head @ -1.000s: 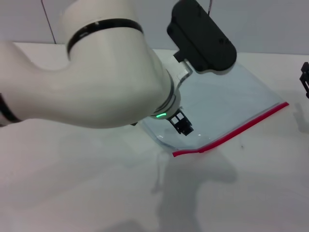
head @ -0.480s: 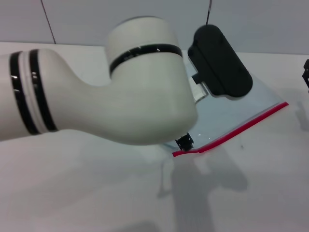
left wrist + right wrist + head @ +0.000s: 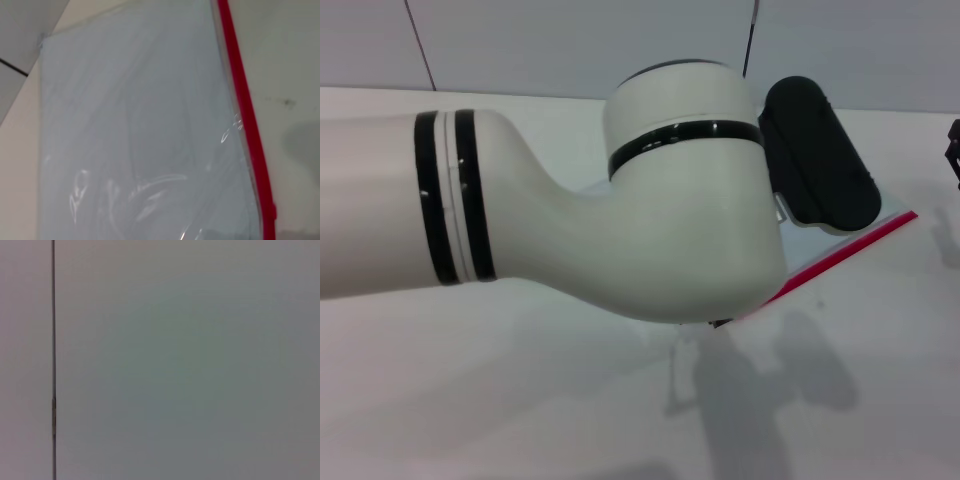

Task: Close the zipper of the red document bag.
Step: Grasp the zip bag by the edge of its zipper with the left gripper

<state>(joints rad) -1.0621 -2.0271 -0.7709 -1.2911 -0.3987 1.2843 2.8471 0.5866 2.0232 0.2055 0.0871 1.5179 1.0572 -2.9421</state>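
While left arm (image 3: 620,220) advanced | hides more bag (image 3: 135,130) | zipper (image 3: 247,125) unmoved

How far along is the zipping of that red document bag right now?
Early stage. The red document bag lies flat on the table. The left arm reaches over it, hiding its own tool. The zipper shows its slider near one end, but closure cannot be confirmed. The right tool sits idle at the table's edge.

left arm (image 3: 620,230) stretched across, elbow bulking mid-view, its fingers hidden beneath it; right gripper (image 3: 953,160) parked at far edge.
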